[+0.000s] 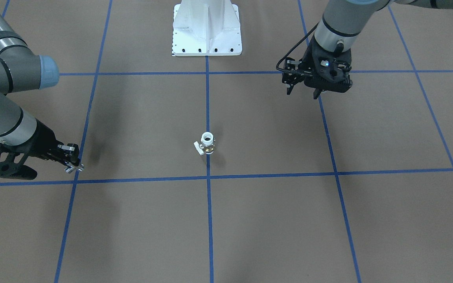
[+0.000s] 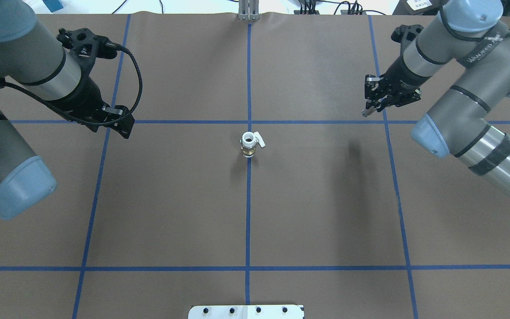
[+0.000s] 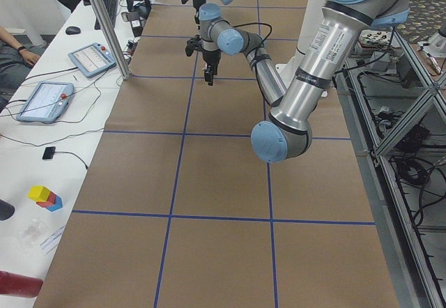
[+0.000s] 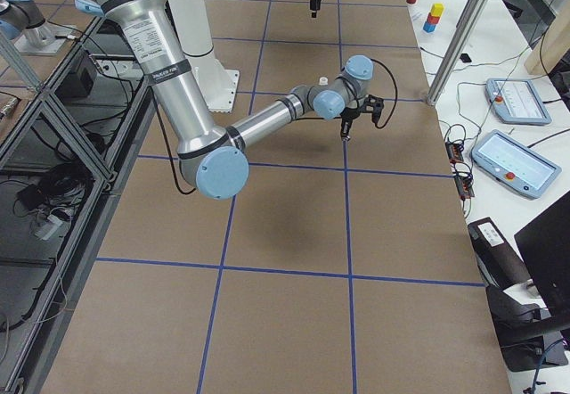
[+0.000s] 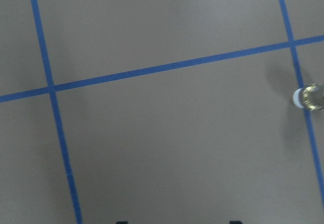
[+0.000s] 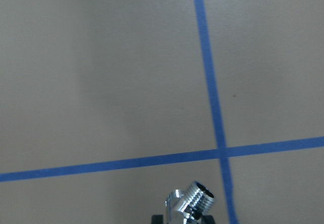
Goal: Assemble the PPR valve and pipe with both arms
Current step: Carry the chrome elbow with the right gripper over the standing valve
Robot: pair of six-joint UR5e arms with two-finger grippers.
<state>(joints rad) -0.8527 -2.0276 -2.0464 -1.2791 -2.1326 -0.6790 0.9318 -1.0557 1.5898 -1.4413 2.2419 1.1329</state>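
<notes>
The PPR valve [image 2: 249, 144] stands upright in the middle of the desk [image 2: 171, 208] on the blue centre tape line [image 2: 248, 212]. Its white collar faces up, its white tab sticks out sideways, and nothing touches it. The overhead view shows both claws well apart from the valve on opposite sides, the left claw [image 2: 122, 126] off to its left. The right claw [image 2: 371, 106] is off to its right and a little beyond it. From that height the small shiny piece at the right claw's tip is hard to read. The right wrist view shows it plainly as the pipe [image 6: 191, 203], a chrome threaded elbow pinched between the closed fingers and held off the desk. The front-facing view shows the left claw's fingers spread with nothing between them. The left wrist view catches the valve only at its right edge, seen from above.
</notes>
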